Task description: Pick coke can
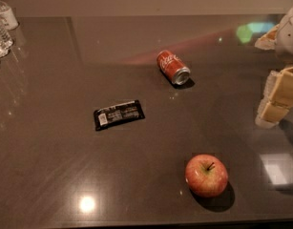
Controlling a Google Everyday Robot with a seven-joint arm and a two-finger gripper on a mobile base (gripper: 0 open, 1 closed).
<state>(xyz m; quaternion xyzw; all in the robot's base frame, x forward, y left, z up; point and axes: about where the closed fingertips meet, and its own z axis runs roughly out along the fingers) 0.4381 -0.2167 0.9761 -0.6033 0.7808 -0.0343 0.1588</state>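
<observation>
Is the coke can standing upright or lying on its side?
Lying on its side: the coke can shows its silver end sideways. The gripper hangs at the right edge, apart from it.

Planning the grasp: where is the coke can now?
The coke can lies on its side on the table, upper middle of the camera view, beyond the black wrapper and apple; the hand is at the right edge, apart.

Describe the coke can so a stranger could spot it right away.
On the dark table, look toward the far middle, left of the gripper at the view's right edge. The coke can lies on its side there, beyond the black wrapped bar and the apple. It alone is a red cylinder with white script and a silver end.
</observation>
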